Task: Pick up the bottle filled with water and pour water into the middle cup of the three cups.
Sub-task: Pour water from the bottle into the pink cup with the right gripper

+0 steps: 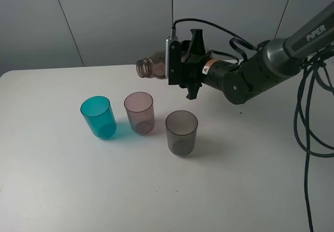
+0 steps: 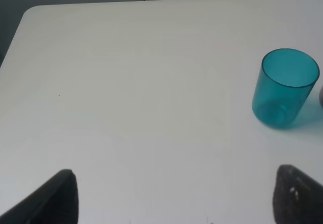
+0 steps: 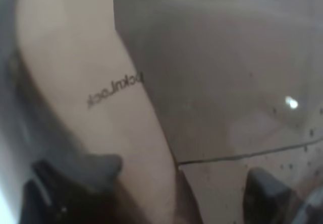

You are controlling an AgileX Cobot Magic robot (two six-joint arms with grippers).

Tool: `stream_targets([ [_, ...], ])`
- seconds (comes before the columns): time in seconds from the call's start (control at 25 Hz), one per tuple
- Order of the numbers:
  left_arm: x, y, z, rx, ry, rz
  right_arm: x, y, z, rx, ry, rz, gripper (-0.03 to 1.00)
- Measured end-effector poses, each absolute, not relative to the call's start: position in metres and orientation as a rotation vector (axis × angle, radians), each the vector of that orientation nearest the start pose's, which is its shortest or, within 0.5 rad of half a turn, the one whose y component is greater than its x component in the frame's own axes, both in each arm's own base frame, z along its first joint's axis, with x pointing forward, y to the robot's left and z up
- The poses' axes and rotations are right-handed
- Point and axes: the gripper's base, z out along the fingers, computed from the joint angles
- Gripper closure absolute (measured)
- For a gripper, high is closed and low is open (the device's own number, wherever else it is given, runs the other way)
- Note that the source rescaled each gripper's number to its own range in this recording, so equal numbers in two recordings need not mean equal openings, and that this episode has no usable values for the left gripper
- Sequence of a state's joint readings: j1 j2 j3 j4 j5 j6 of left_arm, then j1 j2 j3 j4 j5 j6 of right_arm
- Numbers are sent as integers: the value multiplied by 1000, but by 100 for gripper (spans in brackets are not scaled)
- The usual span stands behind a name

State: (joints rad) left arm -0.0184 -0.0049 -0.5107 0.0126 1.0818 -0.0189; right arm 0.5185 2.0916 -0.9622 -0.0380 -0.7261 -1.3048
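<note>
My right gripper [image 1: 182, 65] is shut on the smoky-brown bottle [image 1: 151, 67] and holds it lying sideways in the air, neck pointing left, behind and above the pinkish-mauve middle cup [image 1: 139, 112]. The bottle's mouth is up and slightly right of that cup's rim. No water stream shows. The teal cup [image 1: 98, 117] stands to its left and the smoky grey cup [image 1: 181, 132] to its right. The bottle's wall [image 3: 202, 82] fills the right wrist view. My left gripper [image 2: 174, 199] is open and empty, high over the table, with the teal cup [image 2: 284, 88] ahead of it.
The white table [image 1: 62, 190] carries only the three cups. The right arm's black cables [image 1: 308, 132] hang at the right edge. Grey wall panels stand behind the table. The left arm is out of the exterior high view.
</note>
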Motion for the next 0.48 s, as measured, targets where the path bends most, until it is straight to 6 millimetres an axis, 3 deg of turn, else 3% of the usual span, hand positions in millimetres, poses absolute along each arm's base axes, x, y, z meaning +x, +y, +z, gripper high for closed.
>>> stream_targets([
  [0.48, -8, 1, 278, -1, 2050, -8, 346, 212, 115, -1570, 1108, -522, 95],
])
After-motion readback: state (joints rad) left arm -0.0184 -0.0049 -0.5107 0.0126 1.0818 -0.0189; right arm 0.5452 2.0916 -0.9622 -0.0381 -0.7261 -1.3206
